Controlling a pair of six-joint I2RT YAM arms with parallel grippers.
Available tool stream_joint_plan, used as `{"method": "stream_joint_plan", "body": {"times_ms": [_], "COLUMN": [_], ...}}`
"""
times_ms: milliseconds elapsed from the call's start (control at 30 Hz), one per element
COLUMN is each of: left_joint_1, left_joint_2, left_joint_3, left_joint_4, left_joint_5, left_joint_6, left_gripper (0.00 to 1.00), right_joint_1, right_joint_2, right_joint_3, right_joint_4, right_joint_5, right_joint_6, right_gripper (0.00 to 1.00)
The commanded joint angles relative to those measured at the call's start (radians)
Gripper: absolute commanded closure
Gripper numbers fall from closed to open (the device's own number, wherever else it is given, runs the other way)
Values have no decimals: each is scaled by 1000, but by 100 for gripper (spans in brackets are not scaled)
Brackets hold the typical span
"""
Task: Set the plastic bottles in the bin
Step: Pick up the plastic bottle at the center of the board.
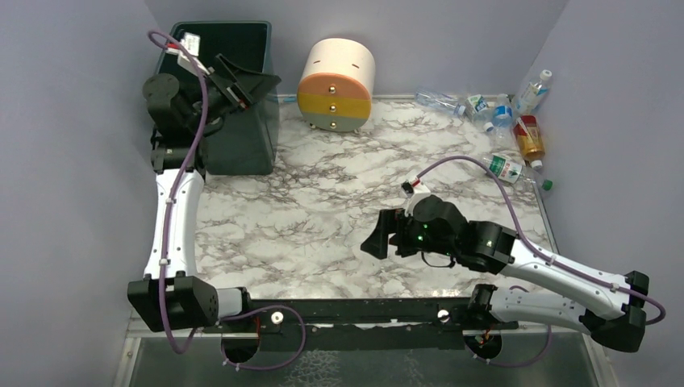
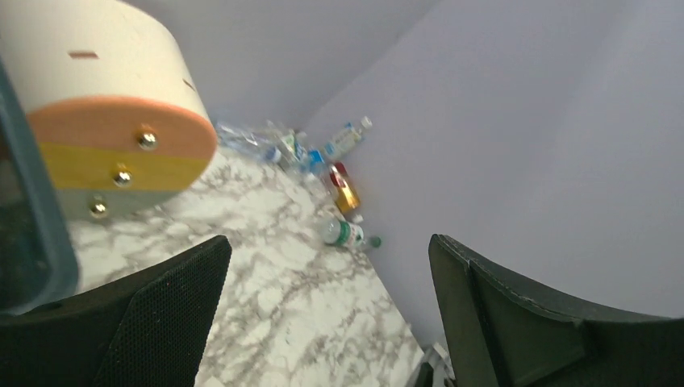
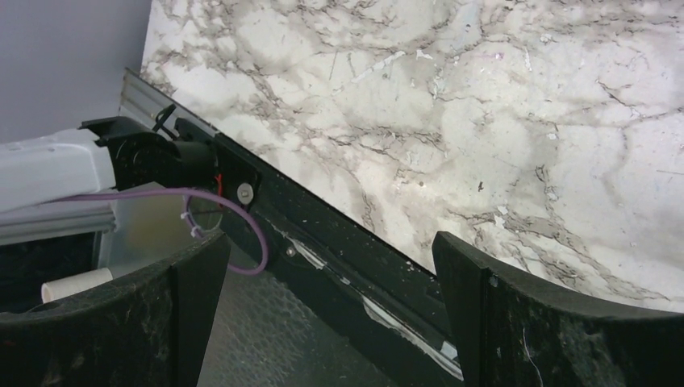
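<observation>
Several plastic bottles lie at the table's far right corner: a crushed clear one [image 1: 440,100], a clear one leaning on the wall [image 1: 534,90], an amber one [image 1: 529,139] and a green-labelled one [image 1: 510,169]. The left wrist view shows the amber bottle [image 2: 345,191] and the green-labelled bottle [image 2: 345,233] far off. The dark green bin [image 1: 266,121] stands at the far left. My left gripper [image 1: 252,81] hangs open and empty over the bin's right rim. My right gripper [image 1: 381,234] is open and empty above the table's near middle, facing the near edge.
A round cream, orange, yellow and grey drawer unit [image 1: 336,85] stands right of the bin, also close in the left wrist view [image 2: 105,121]. Purple walls close in left, back and right. The black base rail [image 3: 339,242] runs along the near edge.
</observation>
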Motion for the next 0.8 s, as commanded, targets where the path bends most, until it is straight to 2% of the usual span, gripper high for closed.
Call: {"method": "stream_joint_plan", "body": {"times_ms": [0, 167, 433, 500, 633, 767], "left_joint_1": [-96, -188, -402, -444, -485, -505], "left_joint_2": [-90, -150, -141, -131, -97, -62], "left_joint_3": [-67, -190, -391, -406, -410, -387], "left_joint_4": [-32, -91, -97, -97, -103, -134], "left_joint_5": [48, 47, -68, -87, -97, -99], "left_joint_6": [38, 83, 119, 128, 148, 170], "left_gripper": [1, 1, 1, 1, 1, 1], "right_joint_1": [8, 7, -12, -92, -307, -370], "right_joint_2": [32, 40, 61, 100, 198, 278], "right_joint_3": [23, -17, 22, 36, 30, 49], "right_joint_4": [-38, -49, -181, -173, -64, 2], "right_joint_5": [66, 109, 354, 326, 169, 170], "right_joint_6": [51, 122, 245, 200, 84, 42], "right_gripper": [1, 1, 1, 1, 1, 1]}}
